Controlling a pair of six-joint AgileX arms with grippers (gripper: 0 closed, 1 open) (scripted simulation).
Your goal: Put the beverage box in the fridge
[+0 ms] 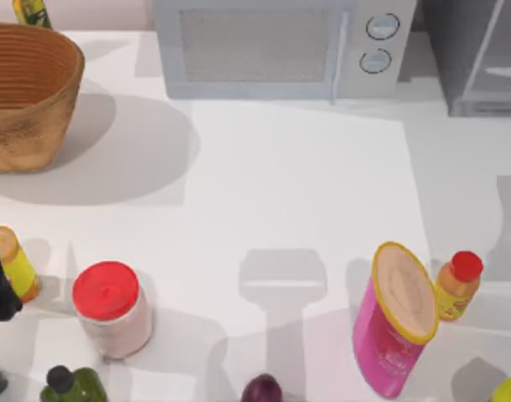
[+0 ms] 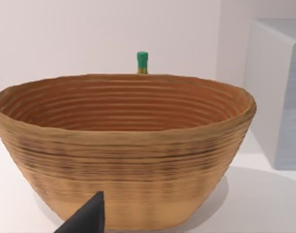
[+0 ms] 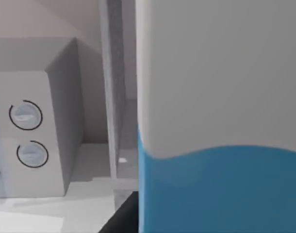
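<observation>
While the tall white-and-sky-blue beverage box (image 3: 216, 116) sits right up against the right wrist camera, facing the grey fridge (image 1: 477, 59) at the tabletop's far right corner, I honestly can't tell how either hand is set. I'd guess it could clip the fridge frame or the white microwave (image 1: 272, 46) alongside. The woven wicker basket (image 2: 123, 145) looks empty.

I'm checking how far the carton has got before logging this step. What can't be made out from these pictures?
- White-and-sky-blue beverage box, right wrist view: so near that the frame cuts off its top and bottom.
- Right gripper's grasp: hidden by the box.
- Grey fridge, top view: cut by the frame edge, interior mostly out of sight.
- Left gripper, left wrist view: one dark finger tip; opening unclear.
</observation>
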